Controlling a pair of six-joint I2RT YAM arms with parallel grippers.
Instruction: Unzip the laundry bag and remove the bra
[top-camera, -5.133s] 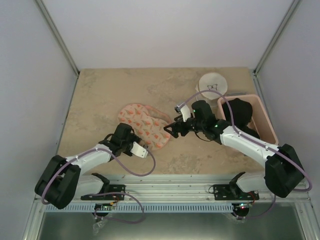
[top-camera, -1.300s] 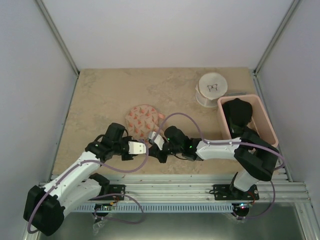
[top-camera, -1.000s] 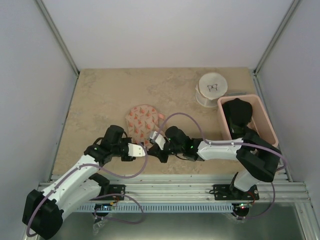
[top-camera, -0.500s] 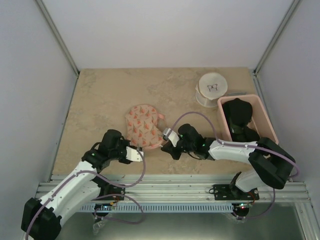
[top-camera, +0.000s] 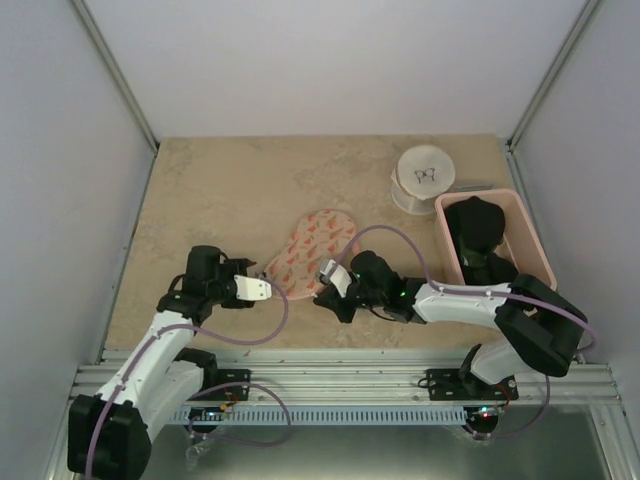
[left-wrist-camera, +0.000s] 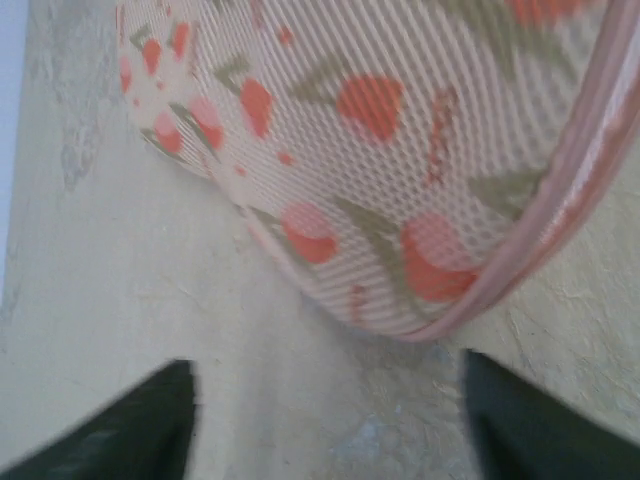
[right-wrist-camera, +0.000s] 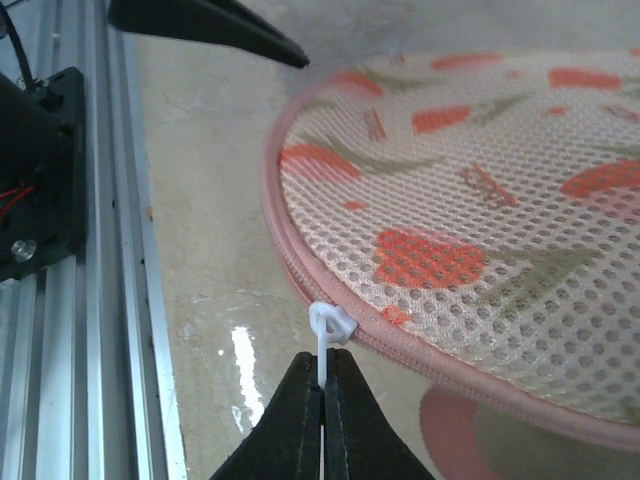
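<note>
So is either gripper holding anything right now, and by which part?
The right gripper pinches the small white zipper pull at the edge of the cream-pink printed mesh laundry bag. The left gripper is open, holding nothing.

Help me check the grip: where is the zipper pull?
In the right wrist view, the white zipper pull sits on the pink rim of the laundry bag, pinched in the shut right gripper.

Left arm (top-camera: 165, 335) and right arm (top-camera: 465, 300): white link shells, black joint housings. Mauve cable (top-camera: 283, 315) loops back from behind each gripper. White plastic block (top-camera: 331, 275) just behind left gripper (top-camera: 264, 292) and right gripper (top-camera: 322, 302). Small green lights (top-camera: 400, 292) on black housing behind right gripper. Fingers (right-wrist-camera: 300, 420) matte black, tapering to narrow tips. Largest black housings farthest from the grippers.
</note>
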